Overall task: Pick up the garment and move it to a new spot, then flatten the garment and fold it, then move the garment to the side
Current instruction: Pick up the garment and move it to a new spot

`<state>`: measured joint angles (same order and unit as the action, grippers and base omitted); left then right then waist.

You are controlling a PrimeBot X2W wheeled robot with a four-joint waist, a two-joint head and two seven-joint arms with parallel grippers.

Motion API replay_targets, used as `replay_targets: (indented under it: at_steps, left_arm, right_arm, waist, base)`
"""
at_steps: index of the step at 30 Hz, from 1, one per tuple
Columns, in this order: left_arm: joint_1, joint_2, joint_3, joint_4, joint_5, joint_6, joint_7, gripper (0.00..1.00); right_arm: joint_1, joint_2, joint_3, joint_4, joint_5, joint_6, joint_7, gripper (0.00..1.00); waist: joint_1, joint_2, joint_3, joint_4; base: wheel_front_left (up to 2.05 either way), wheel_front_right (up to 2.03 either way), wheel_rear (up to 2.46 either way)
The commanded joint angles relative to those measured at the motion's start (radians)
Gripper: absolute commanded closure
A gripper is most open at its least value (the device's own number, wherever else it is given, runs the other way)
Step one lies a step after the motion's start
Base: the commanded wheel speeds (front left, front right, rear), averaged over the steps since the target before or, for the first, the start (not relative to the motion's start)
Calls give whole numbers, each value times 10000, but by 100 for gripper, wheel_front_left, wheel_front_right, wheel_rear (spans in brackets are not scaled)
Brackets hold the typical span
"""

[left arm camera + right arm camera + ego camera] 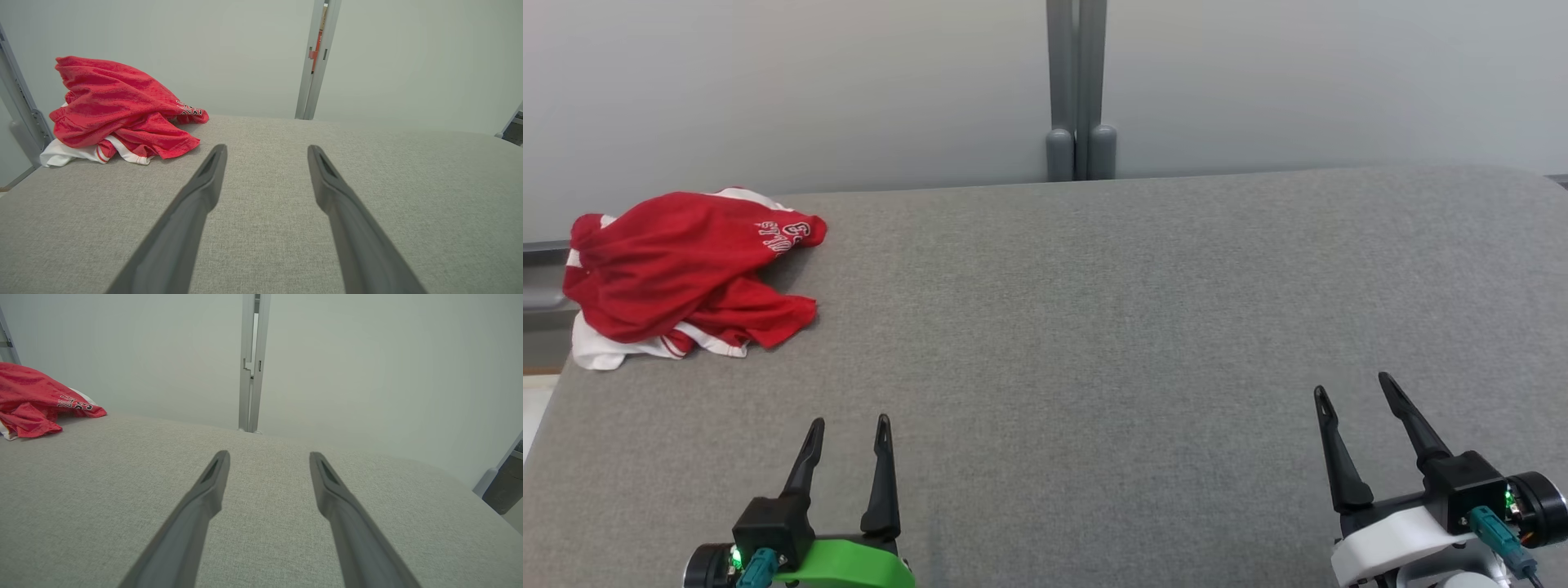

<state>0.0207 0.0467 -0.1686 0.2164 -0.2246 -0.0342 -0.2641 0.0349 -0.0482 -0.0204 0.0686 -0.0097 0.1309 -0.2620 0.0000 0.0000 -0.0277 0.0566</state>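
I'm looking at a plain, pale grey-green wall [768, 82], matt and smooth, split by a grey vertical post [1078, 82] made of two slim bars with rounded feet that stand at the desk's far edge.

Below it, the desk [1094, 327] spreads wide. It is covered in grey woven cloth with a fine, even grain, it lies flat, and it curves off at the far right corner.

The garment [678, 269] lies in a crumpled heap at the desk's far left corner, close to the wall. It is soft red knit, rumpled into loose folds, with white trim along the hems and white cloth showing underneath at its near left. One fold that points right carries white lettering I can't read. From the left wrist view the garment [118, 106] mounds up high, and the right wrist view catches its right end [28, 400].

The left jaws stand wide with nothing between them. Their fingers [882, 474] are long, dark and tapered, and rise from a glossy green shell [849, 563]. The right jaws are equally wide and hold nothing, their fingers [1339, 457] set in a white shell [1388, 539]. Both pairs sit at the near edge, well apart from the garment.
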Motion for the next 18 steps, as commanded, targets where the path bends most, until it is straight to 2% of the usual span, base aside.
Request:
replay_targets:
  at_steps: [1, 12, 18]
  left_arm:
    - [-117, 65, 18, -53, 54, 23, -7, 0]
    - [-32, 60, 207, -278, 213, -18, -6, 0]
    - [85, 59, 286, -375, 250, -48, -5, 0]
  right_arm:
    - [140, -38, -27, -70, 21, -3, -44, 0]
    - [-54, -39, -1, -65, 113, -5, -33, 0]
    - [-150, -46, 282, -18, 200, -5, -29, 0]
  waist:
    - [0, 0, 59, 596]
    - [0, 0, 182, 3495]
    - [0, 0, 197, 4411]
  base:
    - [0, 0, 0]
    - [0, 0, 0]
    - [0, 0, 0]
